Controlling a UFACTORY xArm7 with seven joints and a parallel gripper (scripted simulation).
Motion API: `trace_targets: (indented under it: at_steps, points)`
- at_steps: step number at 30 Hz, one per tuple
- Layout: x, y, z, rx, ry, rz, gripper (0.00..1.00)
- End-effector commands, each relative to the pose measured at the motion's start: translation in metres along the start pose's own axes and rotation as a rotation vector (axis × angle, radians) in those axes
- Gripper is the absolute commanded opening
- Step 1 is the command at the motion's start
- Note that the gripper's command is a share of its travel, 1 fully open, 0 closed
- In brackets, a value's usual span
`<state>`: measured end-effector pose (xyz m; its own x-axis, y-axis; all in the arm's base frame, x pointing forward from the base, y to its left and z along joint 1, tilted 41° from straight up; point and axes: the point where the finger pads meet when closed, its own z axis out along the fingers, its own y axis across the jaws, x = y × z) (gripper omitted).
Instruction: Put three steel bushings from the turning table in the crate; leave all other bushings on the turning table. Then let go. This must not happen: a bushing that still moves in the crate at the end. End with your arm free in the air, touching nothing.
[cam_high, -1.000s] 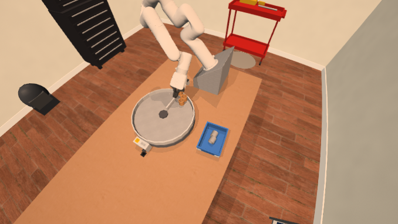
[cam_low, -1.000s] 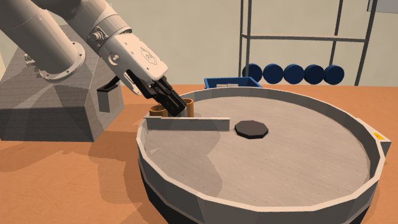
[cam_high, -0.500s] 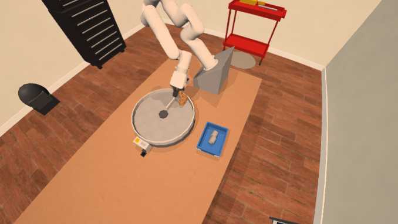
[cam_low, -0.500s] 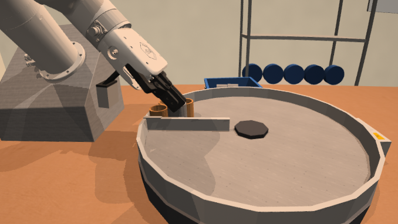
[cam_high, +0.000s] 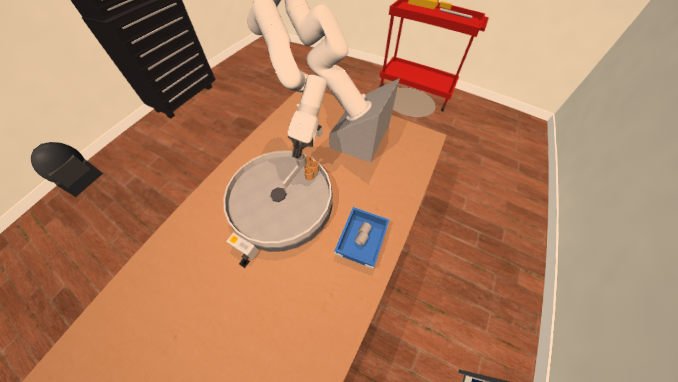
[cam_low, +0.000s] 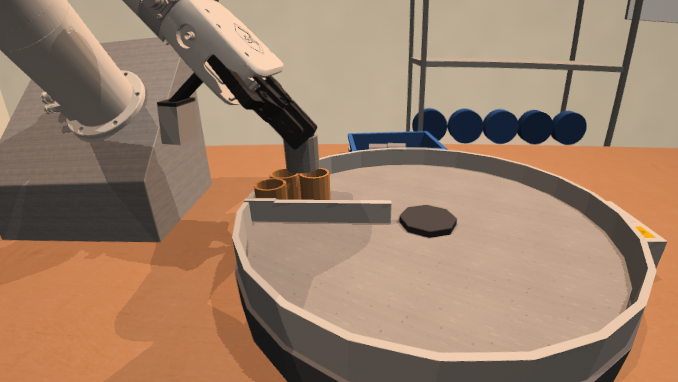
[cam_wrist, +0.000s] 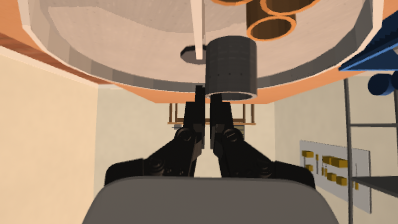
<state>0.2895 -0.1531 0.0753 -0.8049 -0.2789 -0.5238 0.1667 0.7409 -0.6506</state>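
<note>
My gripper (cam_high: 298, 155) (cam_low: 303, 139) (cam_wrist: 207, 99) is shut on the wall of a grey steel bushing (cam_high: 301, 162) (cam_low: 302, 156) (cam_wrist: 231, 67). The bushing hangs from the fingertips, raised above the turning table (cam_high: 255, 210) (cam_low: 500, 280) (cam_wrist: 120, 55), close to the copper-coloured bushings. Three copper-coloured bushings stand grouped there; one (cam_high: 309, 174) (cam_low: 315, 186) (cam_wrist: 271, 28) has its open top clearly in view. Two grey steel bushings (cam_high: 365, 228) (cam_high: 360, 239) lie end to end in the blue crate (cam_high: 345, 233) (cam_low: 388, 139); the exterior view hides its inside.
A low, thin barrier (cam_high: 291, 176) (cam_low: 320, 212) (cam_wrist: 198, 30) runs from the turning table's rim toward the dark hub (cam_high: 278, 194) (cam_low: 428, 220), beside the copper-coloured bushings. A raised rim surrounds the turning table. The arm's grey wedge base (cam_high: 361, 137) (cam_low: 75, 210) stands near it.
</note>
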Motion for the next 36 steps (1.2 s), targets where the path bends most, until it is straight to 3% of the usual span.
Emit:
trace_targets:
  at_steps: [1, 23, 36]
  points:
    - [-0.006, -0.002, -0.01, 0.004, 0.012, -0.003, 0.0]
    - [-0.007, 0.001, -0.009, 0.004, 0.012, -0.003, 0.0]
    - [-0.021, 0.035, 0.003, 0.004, 0.012, -0.003, 0.0]
